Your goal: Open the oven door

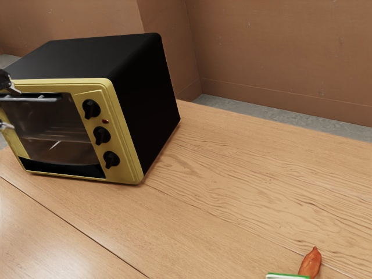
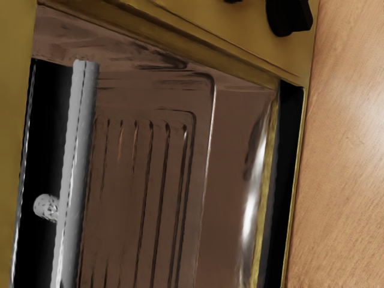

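Observation:
At the exterior view's left edge, my gripper point(image 1: 5, 107) is partly in the picture, its two fingertips standing well apart, one higher than the handle and one lower. The yellow-fronted black oven point(image 1: 128, 110) has its glass door point(image 1: 61, 131) closed. A grey bar handle point(image 1: 36, 99) runs along the door's top edge, close to the gripper. In the wrist view the handle point(image 2: 77, 162) is a long bar over a black strip, with a round mount beside it. The door's brownish glass point(image 2: 231, 150) shows ribbed lines behind it.
Three black knobs point(image 1: 102, 135) sit on the oven's front panel beside the door. The wooden table point(image 1: 232, 186) extends toward the exterior view's right, with an orange-red object point(image 1: 311, 263) and a green-and-white item point(image 1: 288, 276) near its lower edge.

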Controlling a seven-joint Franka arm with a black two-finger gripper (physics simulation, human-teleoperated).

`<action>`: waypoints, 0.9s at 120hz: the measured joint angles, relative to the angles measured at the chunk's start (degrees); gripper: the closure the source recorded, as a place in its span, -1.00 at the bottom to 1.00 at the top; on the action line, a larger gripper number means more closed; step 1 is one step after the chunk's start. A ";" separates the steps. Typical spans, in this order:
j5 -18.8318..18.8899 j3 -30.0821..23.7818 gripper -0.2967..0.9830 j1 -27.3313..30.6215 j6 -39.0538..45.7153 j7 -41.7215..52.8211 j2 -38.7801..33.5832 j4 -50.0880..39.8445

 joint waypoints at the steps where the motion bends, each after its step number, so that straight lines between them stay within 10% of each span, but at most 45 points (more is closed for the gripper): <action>1: -0.10 0.01 -0.54 -0.07 -0.07 0.20 0.44 0.37; 40: -3.19 1.55 -0.61 -0.50 -2.85 6.23 8.03 4.21; 80: -4.17 1.33 -0.68 1.23 -4.69 9.74 -0.05 -3.55; 86: -4.20 -5.70 -0.41 8.83 -4.07 9.52 -7.79 -11.65; 99: 0.99 -32.35 -0.52 16.94 -5.02 8.01 -38.92 -34.89; 108: -5.12 -41.19 -0.53 17.94 -8.80 6.09 -34.71 -14.81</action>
